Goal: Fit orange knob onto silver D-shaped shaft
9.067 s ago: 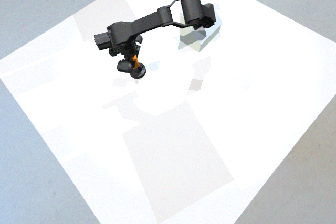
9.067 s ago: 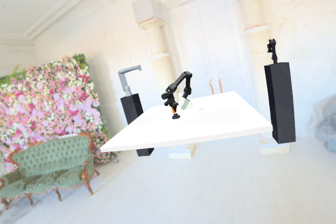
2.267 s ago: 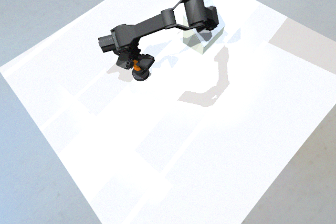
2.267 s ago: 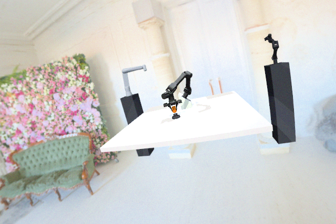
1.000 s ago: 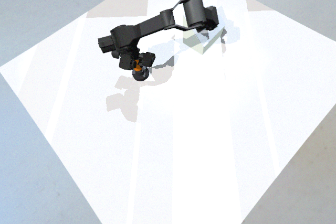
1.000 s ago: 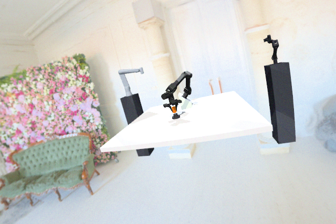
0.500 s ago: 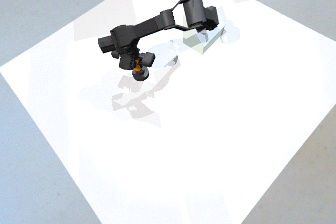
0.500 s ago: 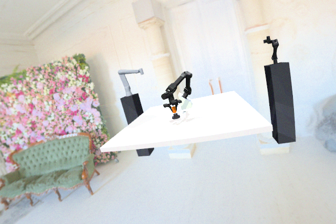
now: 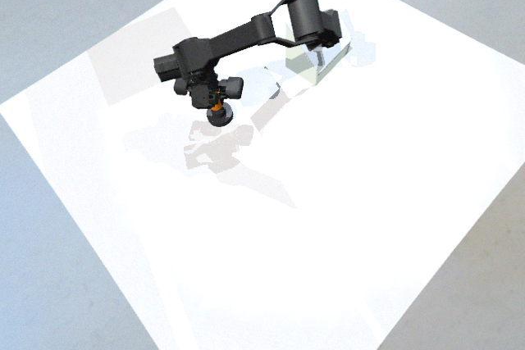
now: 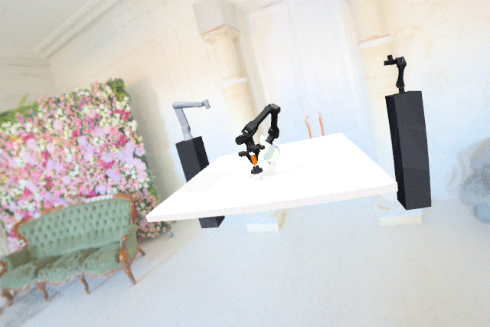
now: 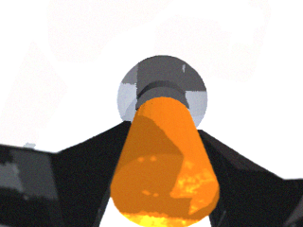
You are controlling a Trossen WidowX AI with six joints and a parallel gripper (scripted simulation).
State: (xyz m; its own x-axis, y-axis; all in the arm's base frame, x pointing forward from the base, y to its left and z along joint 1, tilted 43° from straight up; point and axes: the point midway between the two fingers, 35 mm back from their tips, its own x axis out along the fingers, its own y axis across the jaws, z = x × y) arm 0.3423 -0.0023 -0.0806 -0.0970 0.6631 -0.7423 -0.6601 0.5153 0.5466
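Observation:
My gripper [image 9: 215,99] [image 10: 253,158] [image 11: 162,131] is shut on the orange knob [image 9: 216,105] [image 10: 253,160] [image 11: 163,161] and holds it upright, straight over the round grey pedestal [image 9: 220,116] [image 10: 256,169] [image 11: 194,80]. In the wrist view the knob's lower end meets the dark hub at the pedestal's middle, and the silver shaft is hidden behind the knob. A narrow gap of hub still shows between knob and pedestal disc. The black fingers flank the knob on both sides. I cannot see the knob's hole or the shaft's flat side.
The arm's base stands on a pale block [image 9: 305,62] at the back of the white table [image 9: 339,211] [image 10: 316,181]. Two black pillars carrying other robot arms stand beside the table.

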